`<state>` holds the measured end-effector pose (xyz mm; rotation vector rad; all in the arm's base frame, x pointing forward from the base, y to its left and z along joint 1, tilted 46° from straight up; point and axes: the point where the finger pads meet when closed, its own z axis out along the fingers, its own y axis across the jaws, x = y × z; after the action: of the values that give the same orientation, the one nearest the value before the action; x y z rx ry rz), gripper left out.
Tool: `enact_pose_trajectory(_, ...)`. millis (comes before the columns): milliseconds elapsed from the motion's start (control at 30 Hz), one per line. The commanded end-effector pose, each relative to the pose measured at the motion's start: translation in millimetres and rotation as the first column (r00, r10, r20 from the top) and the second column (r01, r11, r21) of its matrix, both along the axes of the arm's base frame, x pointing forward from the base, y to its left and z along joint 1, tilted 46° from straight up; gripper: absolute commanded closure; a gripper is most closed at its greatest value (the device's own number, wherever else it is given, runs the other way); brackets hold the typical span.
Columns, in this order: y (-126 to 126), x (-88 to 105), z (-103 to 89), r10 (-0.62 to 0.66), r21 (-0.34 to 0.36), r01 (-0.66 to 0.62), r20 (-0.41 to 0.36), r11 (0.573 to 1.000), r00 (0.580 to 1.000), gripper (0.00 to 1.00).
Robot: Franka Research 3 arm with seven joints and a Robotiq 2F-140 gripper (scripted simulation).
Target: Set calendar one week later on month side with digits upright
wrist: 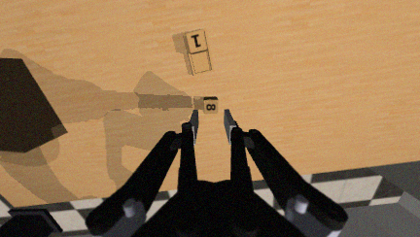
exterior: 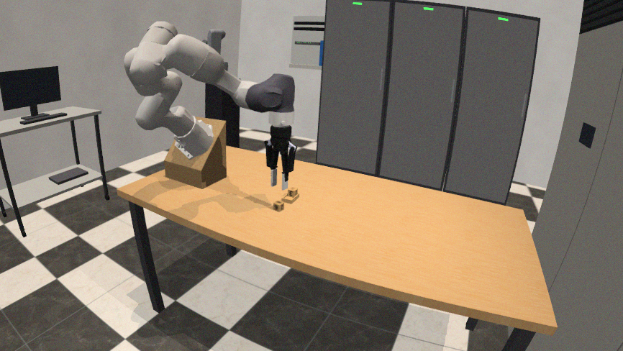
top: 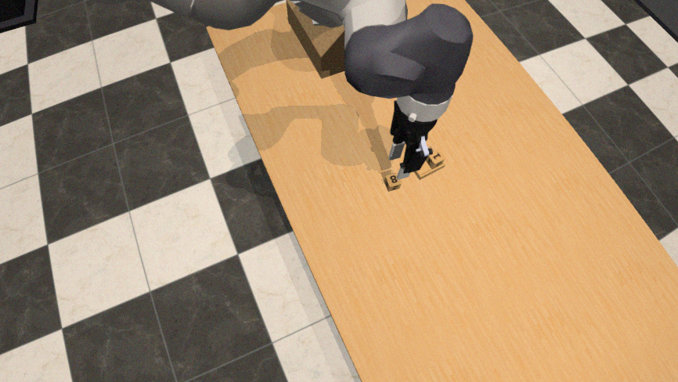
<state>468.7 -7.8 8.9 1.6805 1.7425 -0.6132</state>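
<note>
A wooden cube with an 8 on top [top: 393,181] [exterior: 278,206] [wrist: 210,106] lies on the table, outside the tray. The small wooden tray [top: 423,173] [exterior: 288,199] [wrist: 200,63] is flat on the table. A second cube with a 1 on top [top: 435,157] [exterior: 292,192] [wrist: 196,42] stands at one end of it; the other end is bare. My gripper [top: 397,167] [exterior: 279,187] [wrist: 211,117] is partly open and empty, pointing down above the table near the 8 cube. The cubes' side markings are too small to read surely.
The wooden table [top: 474,261] [exterior: 383,244] carries the arm's wedge-shaped wooden base [top: 327,54] [exterior: 191,167] at its far end. Grey cabinets [exterior: 418,96] stand behind the table. The arm's shadow reaches the 8 cube.
</note>
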Motion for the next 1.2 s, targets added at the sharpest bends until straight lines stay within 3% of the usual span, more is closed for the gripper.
enact_pose_trajectory(0, -1.8, 0.3, -0.6, -0.001, -0.001, 0.001, -0.003, 1.000, 1.000, 0.71)
enact_pose_trajectory(1167, -30.9, 5.5, -28.3, -0.001, -0.001, 0.001, -0.003, 1.000, 1.000, 0.71)
